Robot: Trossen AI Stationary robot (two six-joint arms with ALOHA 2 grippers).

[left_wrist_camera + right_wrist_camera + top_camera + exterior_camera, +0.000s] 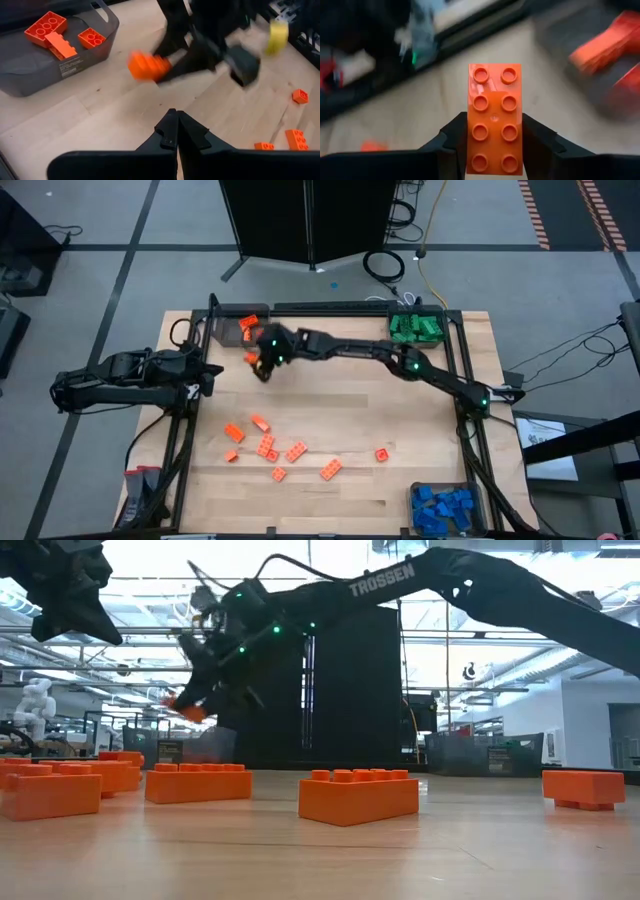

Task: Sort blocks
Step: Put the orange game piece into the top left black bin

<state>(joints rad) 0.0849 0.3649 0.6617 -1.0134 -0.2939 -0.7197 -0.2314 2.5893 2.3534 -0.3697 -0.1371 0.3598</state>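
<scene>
My right gripper (262, 361) reaches across to the far left of the table. It is shut on an oblong orange block (494, 115), which hangs in the air just short of the grey bin (236, 330) that holds orange blocks (46, 27). Several more orange blocks (270, 448) lie flat on the wood in the near middle. My left gripper (177, 131) is shut on nothing above the table's left side (205, 380). My right gripper pinches the block's two long sides (470, 135) between its two fingers (451, 142), at the end nearest the wrist. The fingers come from the table's right, slanting down, and lie along the block. The block sticks out past the fingertips, studs showing, lifted clear of the table (188, 710).
A bin of green blocks (416, 329) stands at the far right and a bin of blue blocks (443, 508) at the near right. A black frame (340, 308) runs round the work area. Bare wood lies between the loose blocks and the orange bin.
</scene>
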